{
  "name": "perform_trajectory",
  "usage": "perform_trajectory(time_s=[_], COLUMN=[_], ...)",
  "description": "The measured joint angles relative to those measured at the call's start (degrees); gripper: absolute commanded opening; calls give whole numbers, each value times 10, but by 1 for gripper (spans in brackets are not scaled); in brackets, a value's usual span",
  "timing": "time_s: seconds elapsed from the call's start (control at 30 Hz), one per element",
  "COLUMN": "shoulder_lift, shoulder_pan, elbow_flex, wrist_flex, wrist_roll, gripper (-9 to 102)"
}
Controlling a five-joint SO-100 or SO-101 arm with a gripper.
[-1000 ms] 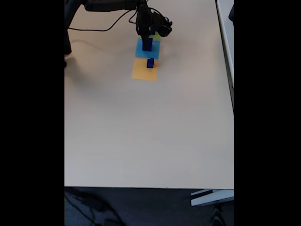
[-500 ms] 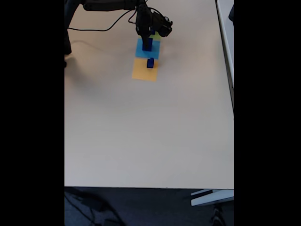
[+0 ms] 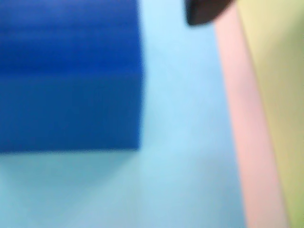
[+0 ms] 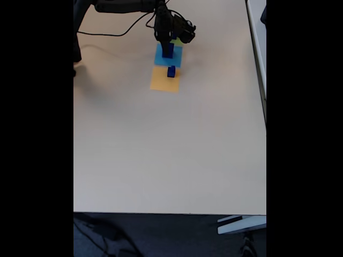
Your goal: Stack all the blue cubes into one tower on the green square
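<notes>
Fixed view: black arm [image 4: 126, 6] reaches in from the far left corner of the table [image 4: 161, 155], running roughly level along the far edge, then bends down at the wrist. Gripper [image 4: 166, 42] points down toward the tabletop, near the far edge, a little left of centre. Finger spacing too small and dark to read. Wrist view: one dark fingertip [image 3: 204, 12] shows at the top edge, blurred.
</notes>
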Motion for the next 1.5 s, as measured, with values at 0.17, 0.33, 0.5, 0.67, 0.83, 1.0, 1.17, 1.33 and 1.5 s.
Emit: perform_trajectory(time_s=[0.17, 0.33, 0.5, 0.67, 0.83, 1.0, 1.17, 1.33, 1.5], shoulder_lift=[0, 0, 0, 1, 23, 33, 33, 32, 19], shoulder_pan=[0, 4, 6, 6, 6, 6, 8, -4, -26], elbow_flex=[3, 3, 3, 3, -31, -76, -127, -182, -214], wrist_flex=[0, 0, 0, 13, 66, 99, 115, 126, 126], wrist_roll=[0, 0, -1, -1, -11, -28, -33, -16, 14], gripper=[16, 10, 6, 4, 3, 2, 2, 2, 2])
